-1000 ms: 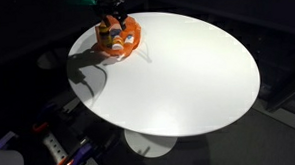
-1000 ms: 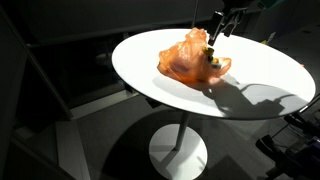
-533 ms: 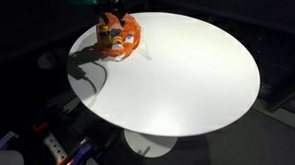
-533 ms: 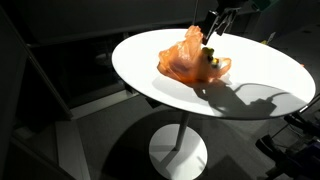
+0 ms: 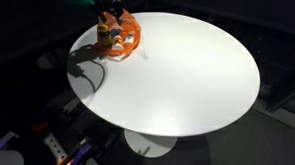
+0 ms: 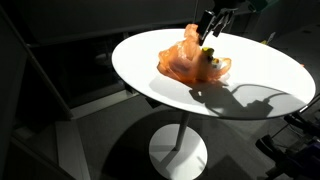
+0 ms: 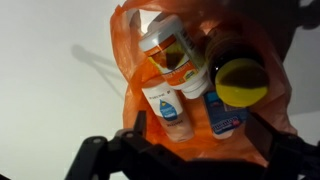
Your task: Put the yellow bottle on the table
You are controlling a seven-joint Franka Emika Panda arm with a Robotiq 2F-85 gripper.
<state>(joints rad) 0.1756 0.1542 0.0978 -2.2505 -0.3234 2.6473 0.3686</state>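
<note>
Pincer [image 6: 207, 28] moved closer — spread, over yellow bottle [image 7: 240, 82]

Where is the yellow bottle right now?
In the wrist view, the yellow bottle lies inside the orange bag, at the right, beside an amber pill bottle.

No legible print on bottle labels [image 7: 166, 108].

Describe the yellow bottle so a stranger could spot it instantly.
On the round white table, find the crumpled orange bag near its edge, holding small bottles. In the wrist view, the yellow bottle sits at the bag's right: a round yellow face with a dark section above, unlike the amber bottle with a white lid and the white bottle with a blue label.
</note>
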